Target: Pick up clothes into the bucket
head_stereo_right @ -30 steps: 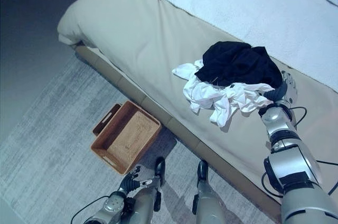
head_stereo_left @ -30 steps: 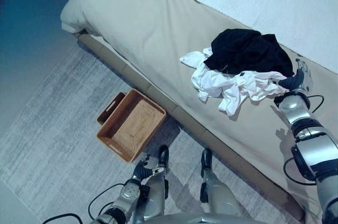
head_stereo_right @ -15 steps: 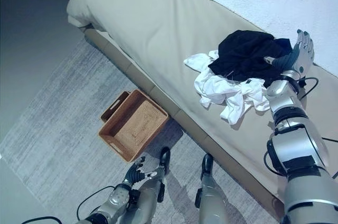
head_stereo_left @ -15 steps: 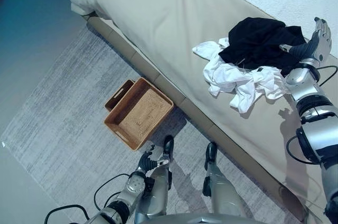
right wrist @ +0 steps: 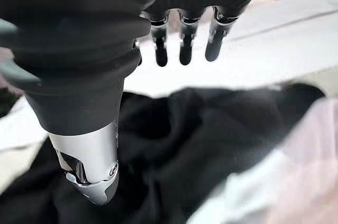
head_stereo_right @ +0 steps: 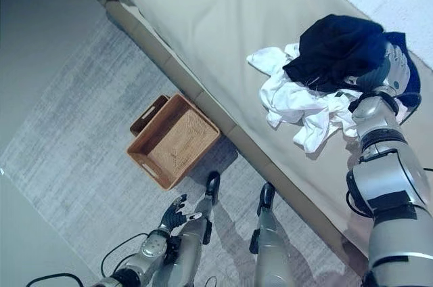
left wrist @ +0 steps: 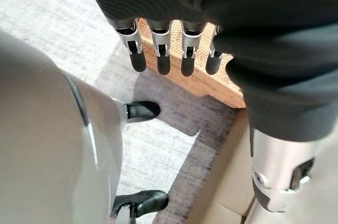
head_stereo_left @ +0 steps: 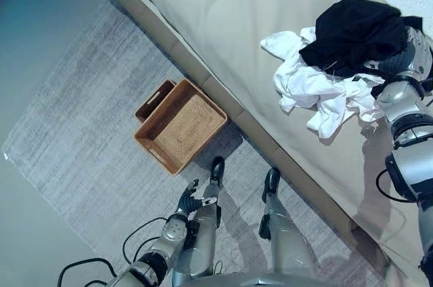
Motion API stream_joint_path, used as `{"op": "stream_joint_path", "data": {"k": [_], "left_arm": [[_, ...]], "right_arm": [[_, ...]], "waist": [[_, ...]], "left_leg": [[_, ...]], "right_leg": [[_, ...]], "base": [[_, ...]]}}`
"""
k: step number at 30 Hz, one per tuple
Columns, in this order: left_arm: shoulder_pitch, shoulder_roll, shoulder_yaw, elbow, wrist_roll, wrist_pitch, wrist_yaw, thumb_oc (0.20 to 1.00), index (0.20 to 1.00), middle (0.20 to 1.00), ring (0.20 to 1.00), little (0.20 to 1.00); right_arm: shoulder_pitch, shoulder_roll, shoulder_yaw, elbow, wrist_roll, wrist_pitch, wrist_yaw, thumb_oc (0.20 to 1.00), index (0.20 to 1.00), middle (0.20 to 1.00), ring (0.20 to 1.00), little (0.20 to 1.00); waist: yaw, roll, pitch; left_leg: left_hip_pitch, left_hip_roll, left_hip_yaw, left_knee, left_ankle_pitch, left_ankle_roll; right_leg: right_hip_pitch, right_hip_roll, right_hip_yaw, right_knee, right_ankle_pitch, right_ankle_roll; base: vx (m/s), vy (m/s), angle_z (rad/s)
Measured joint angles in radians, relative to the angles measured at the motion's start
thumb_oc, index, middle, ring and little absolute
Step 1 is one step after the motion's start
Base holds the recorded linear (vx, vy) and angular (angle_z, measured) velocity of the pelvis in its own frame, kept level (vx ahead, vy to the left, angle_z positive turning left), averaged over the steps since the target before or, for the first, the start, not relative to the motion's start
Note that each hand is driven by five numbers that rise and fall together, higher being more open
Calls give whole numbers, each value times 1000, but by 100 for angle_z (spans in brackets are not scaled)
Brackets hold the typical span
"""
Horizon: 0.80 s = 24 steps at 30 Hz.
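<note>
Reaching w/ my right hand (head_stereo_right: 394, 70) over the far edge of the clothes pile on the bed (head_stereo_left: 237, 23). Fingers (right wrist: 182, 42) straight and released, thumb apart, nothing gripped yet; right wrist view shows the black garment (head_stereo_left: 358, 33) just below the fingertips. My guess is the hand sits there so it can drop onto the dark cloth from above and scoop toward me.

Black garment lies on top of the white garment (head_stereo_left: 314, 94), both bunched near the bed's near edge, so a pull toward me would prob drag both.

Left hand (head_stereo_left: 191, 195) hangs low by my side over the rug (head_stereo_left: 74, 145), fingers (left wrist: 161, 57) relaxed, holding nothing, idle. Left wrist view looks past it at a corner of the basket.

Wicker basket (head_stereo_left: 179, 124) sits on the rug against the bed base, open side up, handles at the ends. Nothing in it, woven bottom bare. A second, darker tray (head_stereo_left: 154, 96) appears tucked behind it, contents can't tell. No clothes in the basket yet, task barely begun imo.
</note>
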Motion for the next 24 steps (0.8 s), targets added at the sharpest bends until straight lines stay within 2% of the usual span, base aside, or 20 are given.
{"op": "stream_joint_path", "data": {"k": [6,7,8,9,10,16,18,19,20,21,23,24], "left_arm": [[-35,0,-7,-46,-28,0,-2,1000,1000,1000,1000,1000],[-35,1,-6,-54,-36,-1,-2,1000,1000,1000,1000,1000],[-39,-1,-7,-62,-48,-2,-2,1000,1000,1000,1000,1000],[-42,-2,-8,-62,-55,-2,-2,1000,1000,1000,1000,1000],[-46,-1,-8,-64,-58,-2,-2,1000,1000,1000,1000,1000],[-50,-3,-8,-76,-63,-2,2,1000,1000,1000,1000,1000],[-52,0,-6,-77,-63,-3,4,1000,1000,1000,1000,1000],[-60,5,4,-87,-63,-11,7,1000,1000,1000,1000,1000],[-70,11,3,-91,-62,-18,10,1000,1000,1000,1000,1000],[-70,7,5,-85,-63,-20,16,1000,1000,1000,1000,1000],[-74,10,5,-80,-63,-20,23,1000,1000,1000,1000,1000],[-80,9,9,-74,-63,-20,23,1000,1000,1000,1000,1000]], "right_arm": [[-51,-31,53,13,0,6,10,1000,1000,1000,1000,1000],[-60,-31,60,12,0,6,10,959,959,959,959,959],[-80,-30,68,12,0,6,10,347,347,347,347,347],[-89,-31,73,12,0,6,10,244,244,244,244,244],[-108,-31,77,15,0,7,10,200,200,200,200,200],[-150,-28,79,8,0,7,4,200,200,200,200,200],[-150,-19,79,-16,1,7,-11,200,200,200,200,200],[-149,-9,77,-36,11,7,-15,200,200,200,200,200],[-147,-7,78,-43,18,6,-18,200,200,200,200,200],[-145,2,74,-72,30,6,-22,200,200,200,200,200],[-146,7,76,-125,40,-1,-25,200,200,200,200,200],[-149,5,72,-146,50,-1,-28,200,200,200,200,200]], "waist": [[24,-1,32],[25,-2,33],[26,-2,40],[26,-2,44],[25,-2,48],[24,-4,50],[22,-16,57],[18,-32,68],[14,-41,72],[20,-38,72],[9,-38,72],[-10,-41,73]], "left_leg": [[-85,2,-2,13,2,3],[-95,1,-2,15,2,3],[-104,0,-2,15,2,3],[-105,0,-3,15,2,3],[-112,-1,-3,17,3,3],[-123,-5,-2,28,3,3],[-125,-18,2,64,3,3],[-167,-47,4,162,-1,3],[-170,-61,2,171,5,13],[-91,-40,3,53,70,37],[-51,-34,2,18,73,32],[-26,-38,6,14,73,32]], "right_leg": [[-94,-1,1,31,2,-1],[-104,-3,1,32,2,-1],[-116,-4,2,39,2,-1],[-118,-4,2,41,2,-1],[-128,-5,3,48,2,-1],[-142,-15,6,63,2,-1],[-131,-22,13,66,2,-1],[-112,-48,16,65,17,-9],[-105,-59,17,66,23,-10],[-85,-47,25,67,24,-9],[-63,-45,29,67,24,-9],[-38,-44,29,67,25,-7]], "base": [[-6,-3,-2],[0,0,0],[0,0,0],[0,0,0],[0,0,0],[1,14,0],[-7,42,5],[-11,22,16],[0,0,0],[4,14,-21],[10,2,-12],[30,-13,6]]}}
